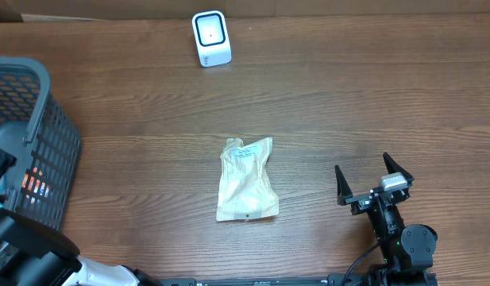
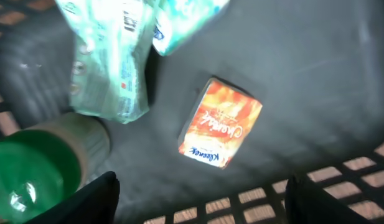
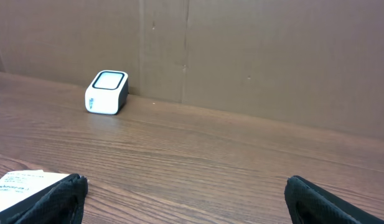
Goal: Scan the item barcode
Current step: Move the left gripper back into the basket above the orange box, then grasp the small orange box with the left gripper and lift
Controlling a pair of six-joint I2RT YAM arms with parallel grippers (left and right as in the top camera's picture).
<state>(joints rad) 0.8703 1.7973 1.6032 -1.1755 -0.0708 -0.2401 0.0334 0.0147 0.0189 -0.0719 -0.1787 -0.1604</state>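
Note:
The white barcode scanner stands at the table's far edge, also visible in the right wrist view as a scanner. A beige crinkled bag with a white label lies mid-table. My left gripper is open inside the grey basket, with nothing between its fingers. Below it lie an orange Kleenex pack, a teal-and-white packet and a green-capped bottle. My right gripper is open and holds nothing, to the right of the bag.
The basket's mesh wall runs close under the left fingers. A brown cardboard wall stands behind the scanner. The bag's labelled corner shows beside the right gripper's left finger.

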